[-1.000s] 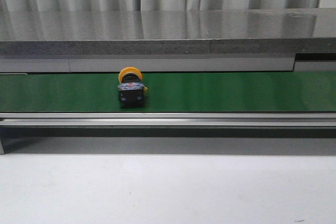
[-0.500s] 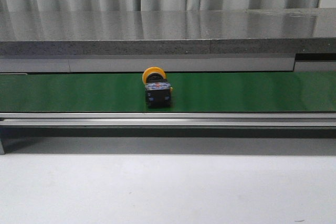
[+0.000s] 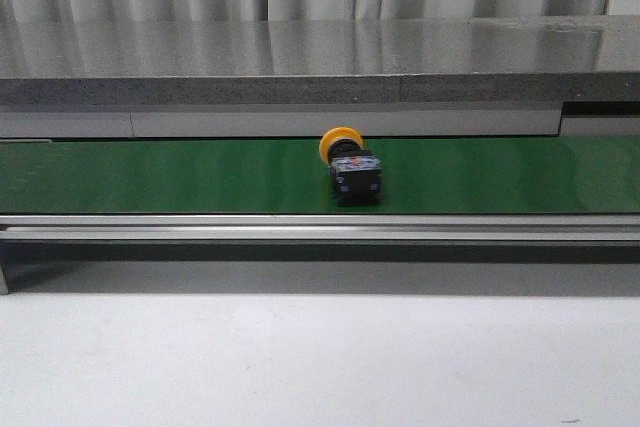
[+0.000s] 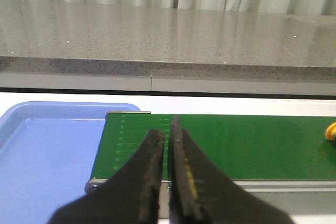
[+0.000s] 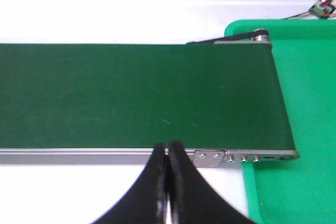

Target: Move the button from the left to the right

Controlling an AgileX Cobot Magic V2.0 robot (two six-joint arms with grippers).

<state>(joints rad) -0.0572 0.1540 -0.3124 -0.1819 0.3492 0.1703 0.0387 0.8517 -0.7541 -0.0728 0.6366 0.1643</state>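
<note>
**Button on belt, both claws empty**

The button (image 3: 350,164) lies on its side near the middle of the green belt (image 3: 150,177). My left claw (image 4: 167,145) and right claw (image 5: 168,156) are pressed together, gripping nothing, at the belt's near edge.

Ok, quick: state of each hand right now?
Left hand: closed, holding nothing.
Right hand: closed, holding nothing.
</note>
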